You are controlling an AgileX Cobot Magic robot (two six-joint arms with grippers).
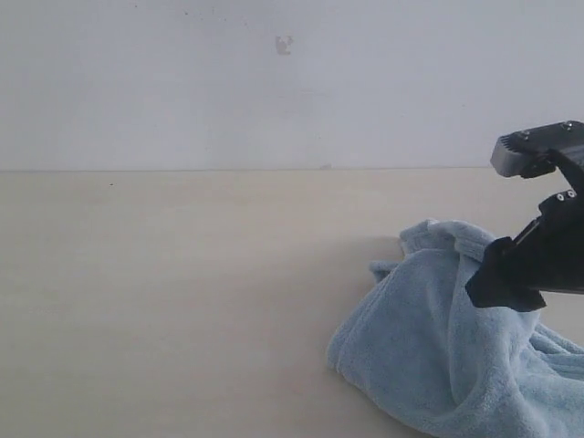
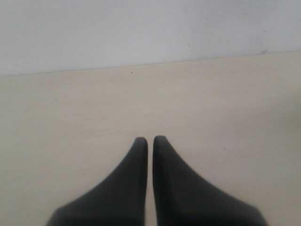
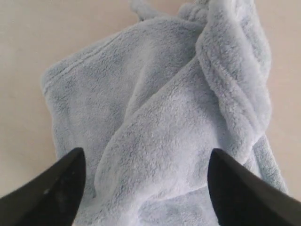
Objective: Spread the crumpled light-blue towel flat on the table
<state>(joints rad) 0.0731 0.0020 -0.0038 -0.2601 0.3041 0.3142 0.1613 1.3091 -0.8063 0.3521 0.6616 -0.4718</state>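
The pale-blue fleece towel (image 1: 438, 347) lies crumpled in thick folds at the right front of the cream table (image 1: 182, 292). My right gripper (image 1: 502, 278) hangs just above the heap, open wide. In the right wrist view its two dark fingers (image 3: 56, 188) straddle a raised twisted fold of the towel (image 3: 160, 117) with nothing held between them (image 3: 146, 153). My left gripper (image 2: 150, 139) shows only in the left wrist view, shut and empty, hovering over bare table (image 2: 70, 117). No tag shows on the cloth.
A grey-white wall (image 1: 274, 82) rises behind the table's far edge. Bare tabletop stretches to the left and behind the towel. The towel runs out of the exterior view at the right and bottom.
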